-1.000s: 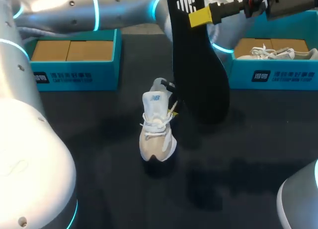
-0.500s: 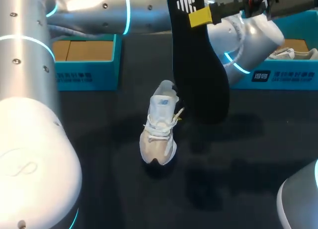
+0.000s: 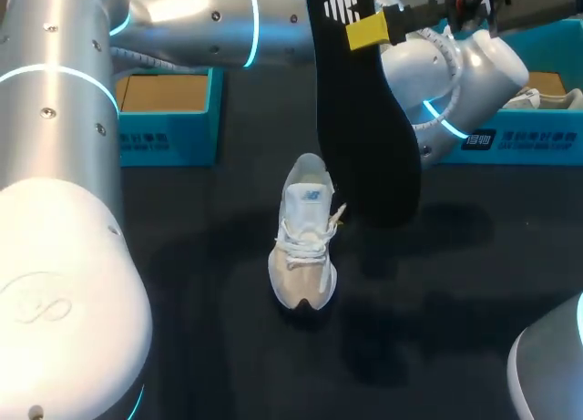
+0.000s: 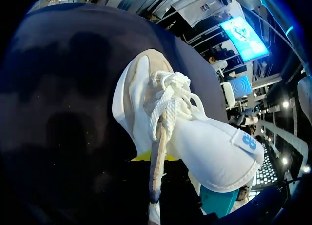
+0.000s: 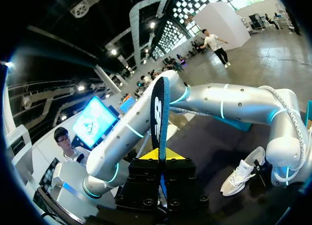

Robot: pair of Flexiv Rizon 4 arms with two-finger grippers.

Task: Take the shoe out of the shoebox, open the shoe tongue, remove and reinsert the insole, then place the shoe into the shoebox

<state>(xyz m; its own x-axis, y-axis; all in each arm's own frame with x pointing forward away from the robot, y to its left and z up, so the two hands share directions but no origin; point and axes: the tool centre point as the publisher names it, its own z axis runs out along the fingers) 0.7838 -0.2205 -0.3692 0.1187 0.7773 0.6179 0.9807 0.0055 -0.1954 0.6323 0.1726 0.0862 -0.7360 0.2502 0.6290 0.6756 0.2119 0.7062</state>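
On the black counter [image 3: 437,329], take the sneaker [image 3: 305,247] as your landmark. Your left arm [image 3: 200,19] sweeps in behind it and curls round to its heel side. From there your left jaws can steady it upright, toe toward the head camera. They look clamped on the side by the laces, though only one yellow tip shows beside the shoe.

Two teal shoeboxes sit well behind the sneaker. The left shoebox [image 3: 146,142] shows only bare cardboard, so I judge it is where the sneaker returns. The right shoebox [image 3: 510,138] holds another shoe [image 3: 547,98].

Above and just right of the sneaker, the black insole [image 3: 360,119] hangs toe-down, with your right jaws closed on its heel end. That keeps it clear of the opening and roughly lined up for reinsertion. The tongue [image 3: 308,194] stands raised above the laces [image 4: 168,95], leaving the mouth free. With the insole out, sliding it back in looks like your step in hand.
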